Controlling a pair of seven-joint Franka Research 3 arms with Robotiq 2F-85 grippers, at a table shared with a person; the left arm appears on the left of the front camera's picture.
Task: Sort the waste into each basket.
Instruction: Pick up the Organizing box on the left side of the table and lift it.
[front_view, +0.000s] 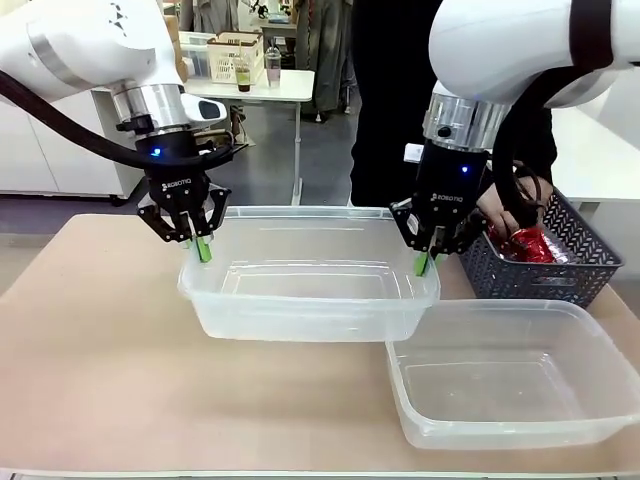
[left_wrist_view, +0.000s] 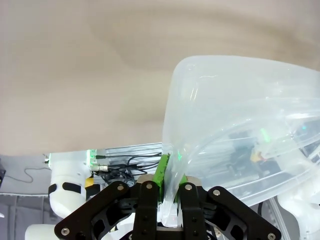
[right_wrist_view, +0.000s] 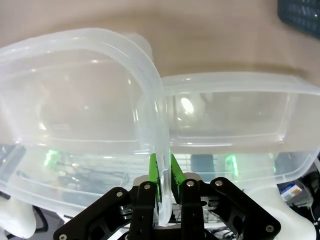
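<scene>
Standing at the table (front_view: 100, 350), I see both arms gripping one clear tub between them. The left claw (front_view: 197, 245) is clamped on the rim at the left end of the far tub (front_view: 310, 315), and from its wrist the green pads (left_wrist_view: 161, 172) show pressed to either side of the thin plastic wall. The right claw (front_view: 428, 262) is clamped the same way on the rim at the tub's right end, its pads (right_wrist_view: 176, 172) pinching the edge. Nothing lies in this tub, and I cannot tell whether its bottom rests on the table or hangs just above it.

A second clear tub, the near tub (front_view: 520, 425), sits on the table toward the right front, also with nothing in it. Its far left corner lies just beside the held tub's right end.

Behind it, at the right edge, stands a dark basket (front_view: 545, 285) with a crushed red can (front_view: 528, 245) inside. A person's hand (front_view: 500, 210) reaches into that basket, next to the can.
</scene>
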